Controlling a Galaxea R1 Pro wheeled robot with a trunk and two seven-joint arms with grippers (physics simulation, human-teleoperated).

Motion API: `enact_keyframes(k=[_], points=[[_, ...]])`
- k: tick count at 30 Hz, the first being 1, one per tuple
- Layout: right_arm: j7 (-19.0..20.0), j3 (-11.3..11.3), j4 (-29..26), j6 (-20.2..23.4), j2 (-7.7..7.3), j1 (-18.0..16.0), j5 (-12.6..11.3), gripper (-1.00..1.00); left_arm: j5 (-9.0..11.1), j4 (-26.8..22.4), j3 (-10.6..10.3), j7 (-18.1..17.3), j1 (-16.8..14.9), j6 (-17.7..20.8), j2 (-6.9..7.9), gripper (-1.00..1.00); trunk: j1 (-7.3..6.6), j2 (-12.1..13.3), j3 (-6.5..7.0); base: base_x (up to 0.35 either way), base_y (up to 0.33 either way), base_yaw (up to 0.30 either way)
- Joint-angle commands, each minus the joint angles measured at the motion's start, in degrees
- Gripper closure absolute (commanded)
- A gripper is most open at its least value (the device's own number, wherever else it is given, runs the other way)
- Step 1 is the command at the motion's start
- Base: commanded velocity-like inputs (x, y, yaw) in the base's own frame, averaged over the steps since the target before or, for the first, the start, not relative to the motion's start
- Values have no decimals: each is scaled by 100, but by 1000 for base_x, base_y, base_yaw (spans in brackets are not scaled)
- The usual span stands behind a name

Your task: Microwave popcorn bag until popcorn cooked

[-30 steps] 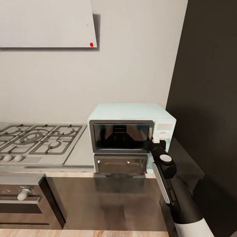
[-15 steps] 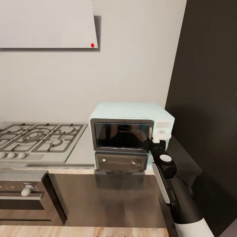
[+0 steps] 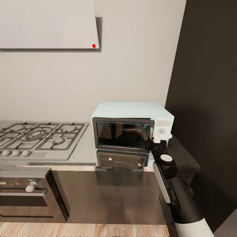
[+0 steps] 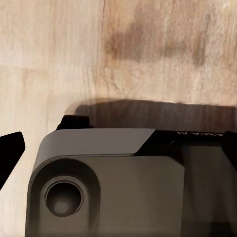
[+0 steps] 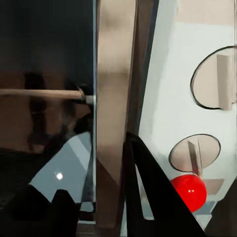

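Mint-blue microwave (image 3: 131,113) sits on the light-grey tabletop (image 3: 80,149), against the grey wall, door slightly ajar; dark glass reflects the room. Gas hob (image 3: 39,136) lies just left of the microwave; white slanted hood (image 3: 47,24) w/ red dot hangs above the hob. Dark tall cabinet (image 3: 210,98) stands immediately right of the microwave. Steel oven w/ round knob (image 3: 31,187) is below the hob, left of the glossy dark cabinet front under the microwave.

Right arm reaches up to the microwave's front-right corner; right gripper (image 3: 156,142) is at the seam btwn door frame and white control panel (image 3: 163,130). Right wrist view: dark fingers (image 5: 158,190) spread apart, straddling the door-frame edge, red button (image 5: 188,191) and round dials close by.

Left wrist view: grey robot housing over wood floor (image 4: 64,54); left gripper state cannot be told. Popcorn bag's place cannot be told.
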Motion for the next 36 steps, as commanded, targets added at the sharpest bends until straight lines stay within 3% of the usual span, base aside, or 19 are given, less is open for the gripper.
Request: enact_keyframes(k=[1, 36], points=[[-7, 70, -3, -1, 0, -4, -156, 100, 8, 5, 31, -3, -4, -18, -6, -100, -2, -3, -6, -252, 0, 0], [-5, 67, -3, -1, 0, -1, -156, 100, -1, 5, 22, -3, -6, -18, -12, -100, -2, -3, -6, -107, 12, 0]])
